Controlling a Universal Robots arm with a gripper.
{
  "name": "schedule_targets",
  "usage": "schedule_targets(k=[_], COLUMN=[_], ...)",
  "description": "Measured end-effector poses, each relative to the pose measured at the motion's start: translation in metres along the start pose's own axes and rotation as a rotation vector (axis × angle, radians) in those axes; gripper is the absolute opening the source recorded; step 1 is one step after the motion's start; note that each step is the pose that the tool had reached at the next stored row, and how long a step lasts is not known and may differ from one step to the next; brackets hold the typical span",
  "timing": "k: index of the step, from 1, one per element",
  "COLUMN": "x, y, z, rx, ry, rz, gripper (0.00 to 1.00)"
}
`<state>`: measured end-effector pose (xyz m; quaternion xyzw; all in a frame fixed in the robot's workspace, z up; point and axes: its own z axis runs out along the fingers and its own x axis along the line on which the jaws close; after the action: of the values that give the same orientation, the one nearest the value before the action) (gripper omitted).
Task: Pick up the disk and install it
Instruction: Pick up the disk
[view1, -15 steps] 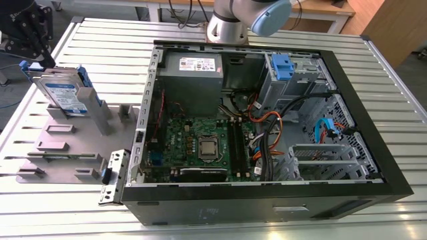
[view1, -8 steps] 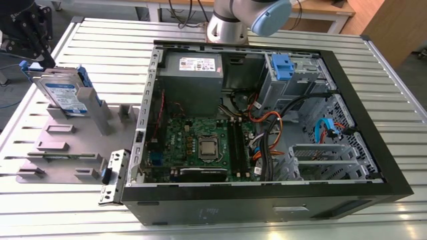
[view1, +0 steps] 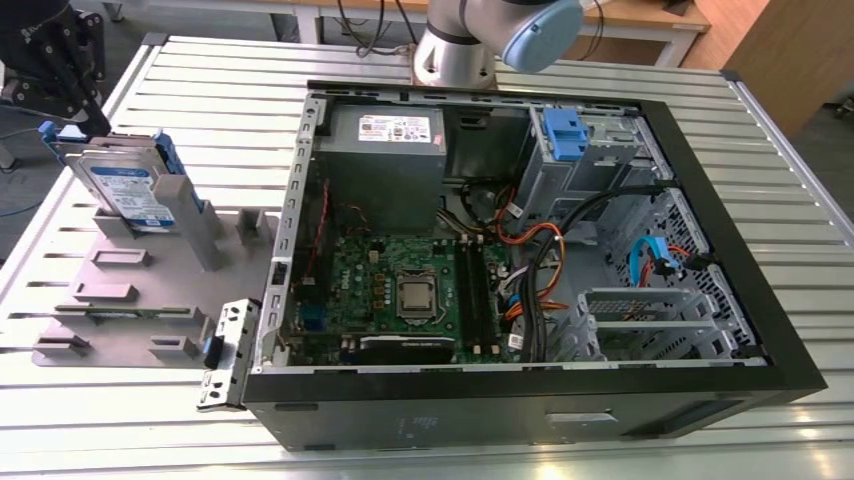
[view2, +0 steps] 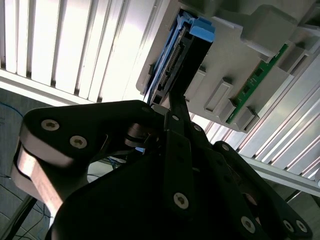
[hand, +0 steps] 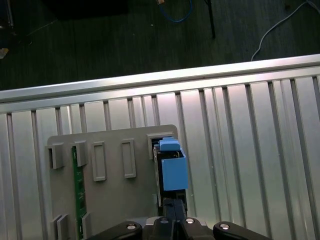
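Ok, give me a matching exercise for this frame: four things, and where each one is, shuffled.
Things: 1 disk; 2 power supply; 3 motherboard; 4 hand.
Places: A flat on the case floor; B on edge in the grey holder; C right beside the disk's blue bracket; D in the case corner nearest the arm's base.
Pairs: 1-B, 2-D, 3-A, 4-C.

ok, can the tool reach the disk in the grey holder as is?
Probably yes: the disk stands upright in the holder, top edge exposed, and the tool sits right at it.
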<state>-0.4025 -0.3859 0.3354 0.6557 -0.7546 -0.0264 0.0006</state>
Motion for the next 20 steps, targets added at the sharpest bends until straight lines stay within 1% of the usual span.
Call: schedule_targets(k=[2,4,5,7,8,9,10,12,13,14,16,20], x=[0.0000,0.0000,0.0000,0.0000,0.0000,0.0000,0.0000,0.0000,0.0000,0.0000,0.0000,0.0002], y=[0.0000,0.0000,0.0000,0.0000,0.0000,0.0000,0.0000,0.0000,0.0000,0.0000,0.0000,-0.0002], z=[0.0000,0.0000,0.0000,0.0000,0.0000,0.0000,0.0000,0.0000,0.0000,0.0000,0.0003,0.0065], rx=[0.0000,0.0000,0.0000,0.0001,0.0000,0.0001,0.0000,0.0000,0.0000,0.0000,0.0001,0.0022], ry=[0.0000,0.0000,0.0000,0.0000,0.0000,0.0000,0.0000,0.0000,0.0000,0.0000,-0.0001,-0.0002], rz=[0.000,0.000,0.000,0.000,0.000,0.000,0.000,-0.001,-0.001,-0.001,-0.001,-0.005], gripper=[0.11,0.23,0.23,0.35,0.35,0.41,0.41,0.53,0.53,0.59,0.59,0.59])
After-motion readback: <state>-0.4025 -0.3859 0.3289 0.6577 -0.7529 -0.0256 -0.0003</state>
